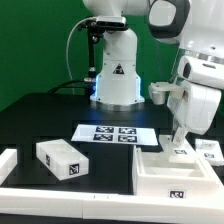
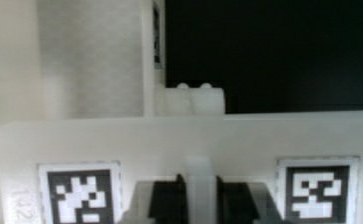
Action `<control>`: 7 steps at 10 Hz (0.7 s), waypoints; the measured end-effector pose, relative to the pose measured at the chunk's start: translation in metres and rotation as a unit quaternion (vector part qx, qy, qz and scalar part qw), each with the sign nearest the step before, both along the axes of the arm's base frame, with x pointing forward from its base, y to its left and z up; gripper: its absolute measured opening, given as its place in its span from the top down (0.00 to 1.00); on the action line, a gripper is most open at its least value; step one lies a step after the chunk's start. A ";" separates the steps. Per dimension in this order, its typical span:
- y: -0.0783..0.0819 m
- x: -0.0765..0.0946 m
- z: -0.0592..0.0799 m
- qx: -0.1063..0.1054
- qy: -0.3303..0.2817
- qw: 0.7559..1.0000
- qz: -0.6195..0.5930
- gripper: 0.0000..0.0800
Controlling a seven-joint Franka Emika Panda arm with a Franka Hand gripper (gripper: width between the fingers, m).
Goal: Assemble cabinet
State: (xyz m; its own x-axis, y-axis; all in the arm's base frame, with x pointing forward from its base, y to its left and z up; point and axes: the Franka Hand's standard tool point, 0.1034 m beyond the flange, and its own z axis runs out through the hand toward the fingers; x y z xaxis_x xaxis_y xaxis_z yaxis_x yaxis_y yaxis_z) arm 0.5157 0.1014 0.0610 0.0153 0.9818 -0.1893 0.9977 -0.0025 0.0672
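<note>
Your fingers (image 1: 179, 135) sit low over the cabinet (image 1: 172, 172), straddling a thin white rib (image 2: 196, 180) between two tags of a separate white panel. They pinch it. The cabinet rests on the black surface (image 1: 40, 115). To the exterior view's left of the cabinet lie the marker board (image 1: 115, 133) and a tagged white block (image 1: 60, 160).

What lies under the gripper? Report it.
The cabinet, a white box bearing marker tags, lies below the gripper. The gripper pinches the rib of a separate white panel; what the cabinet's compartments hold cannot be seen.
</note>
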 end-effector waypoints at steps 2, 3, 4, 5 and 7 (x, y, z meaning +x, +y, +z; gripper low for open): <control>-0.002 0.028 0.002 -0.015 0.003 1.000 -0.004 0.92; -0.002 0.046 0.002 -0.018 -0.002 1.000 -0.008 0.92; -0.003 0.059 0.002 -0.023 -0.003 1.000 -0.011 0.92; -0.003 0.074 0.003 -0.027 -0.007 1.000 -0.013 0.92; -0.004 0.079 0.001 -0.042 0.010 0.999 -0.020 0.92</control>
State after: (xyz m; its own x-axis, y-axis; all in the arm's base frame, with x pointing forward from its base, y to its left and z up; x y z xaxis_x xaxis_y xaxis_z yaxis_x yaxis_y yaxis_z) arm 0.5949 0.0970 0.0615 0.0491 0.9611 -0.2718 0.9981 -0.0370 0.0493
